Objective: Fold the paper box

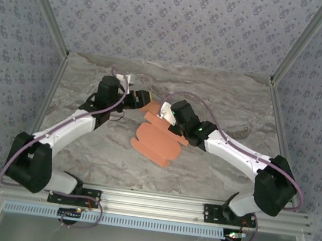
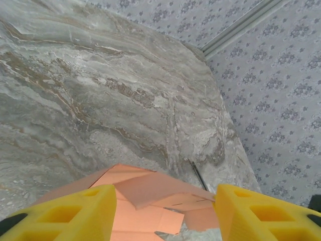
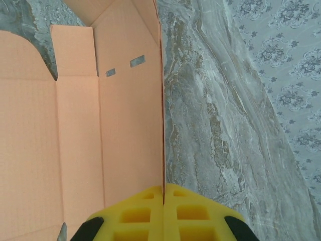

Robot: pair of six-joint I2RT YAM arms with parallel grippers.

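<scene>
The paper box, a flat salmon-orange sheet, lies near the middle of the marble table. The left gripper and the right gripper meet over the sheet's far edge, close together

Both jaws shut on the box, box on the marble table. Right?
No: the left jaws stand open, apart over the box, as the left wrist view shows. The right jaws are shut on the box's edge, box on the marble table.
</scene>
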